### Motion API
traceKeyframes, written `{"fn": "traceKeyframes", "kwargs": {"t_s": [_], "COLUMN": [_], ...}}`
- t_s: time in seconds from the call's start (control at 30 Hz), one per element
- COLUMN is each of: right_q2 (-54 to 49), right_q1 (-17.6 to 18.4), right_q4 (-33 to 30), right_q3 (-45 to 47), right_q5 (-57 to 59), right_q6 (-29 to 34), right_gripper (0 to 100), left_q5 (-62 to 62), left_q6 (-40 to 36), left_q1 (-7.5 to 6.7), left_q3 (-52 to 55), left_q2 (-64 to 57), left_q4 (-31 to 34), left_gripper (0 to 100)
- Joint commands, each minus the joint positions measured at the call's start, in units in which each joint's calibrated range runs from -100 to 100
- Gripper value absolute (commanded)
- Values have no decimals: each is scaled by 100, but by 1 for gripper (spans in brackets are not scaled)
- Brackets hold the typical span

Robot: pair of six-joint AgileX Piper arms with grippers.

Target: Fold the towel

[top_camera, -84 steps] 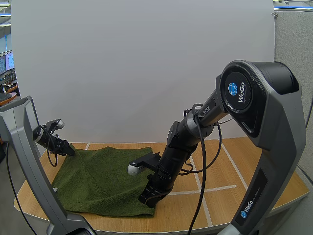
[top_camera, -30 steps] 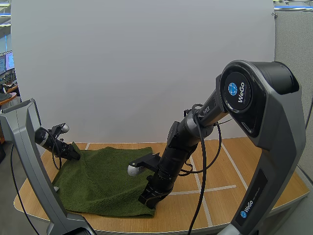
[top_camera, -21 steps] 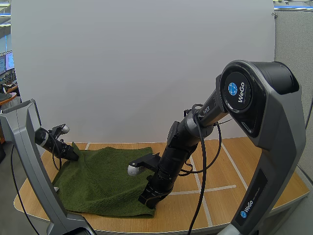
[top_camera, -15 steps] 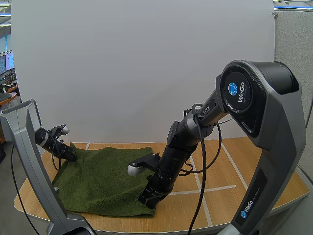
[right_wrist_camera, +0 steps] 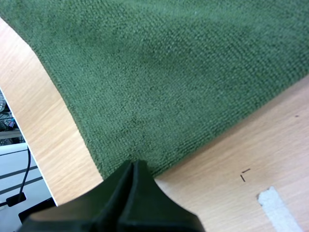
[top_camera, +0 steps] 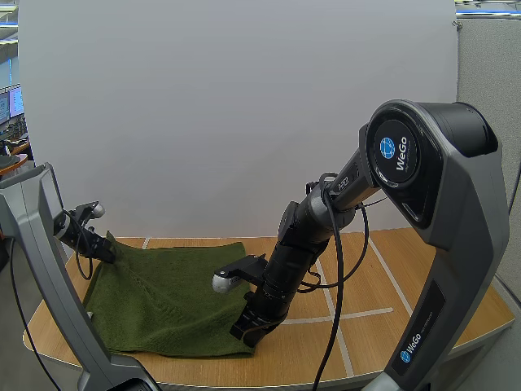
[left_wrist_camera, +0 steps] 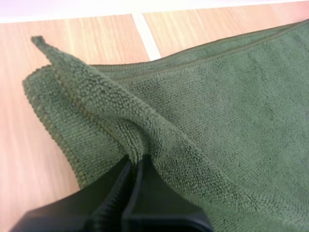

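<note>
Green towel (top_camera: 163, 293), corners hidden by jaws.
A raised fold sits grasped in the left jaws; the right jaws are shut at the covered corner; wooden counter (right_wrist_camera: 270, 145), tape-lined.

towel (top_camera: 163, 297): dark green terry, we see it spread on the counter (top_camera: 362, 338)
far-left corner: pinched up, creased

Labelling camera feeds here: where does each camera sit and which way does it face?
High view: behind and above the arm bases, facing forward and down over the table; both arms show, left gripper and right gripper at opposite towel corners.
Left wrist view: on the left arm, facing along jaws pinching a towel fold.
Right wrist view: on the right arm, facing past its jaws at a towel corner.
Shared: all see the towel.
</note>
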Motion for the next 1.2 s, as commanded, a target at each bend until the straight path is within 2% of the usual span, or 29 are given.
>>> {"fn": "traceKeyframes", "kwargs": {"t_s": [0.0,0.3,0.53,1.17], "right_q2": [-16,-178,-546,622], "right_q1": [11,11,19,94], "right_q4": [-20,102,461,183], "right_q3": [34,34,-540,-491], "right_q5": [110,91,511,-123], "right_q6": [-21,-34,15,15], "right_gripper": [0,0,0,0], "left_q5": [30,30,30,30], "left_q6": [-79,-79,-79,-114], "left_q1": [45,45,45,45], "left_q3": [-55,-55,-55,-55], "left_q2": [-131,-100,-100,-100], "left_q4": [115,92,92,92], "left_gripper": [0,0,0,0]}}
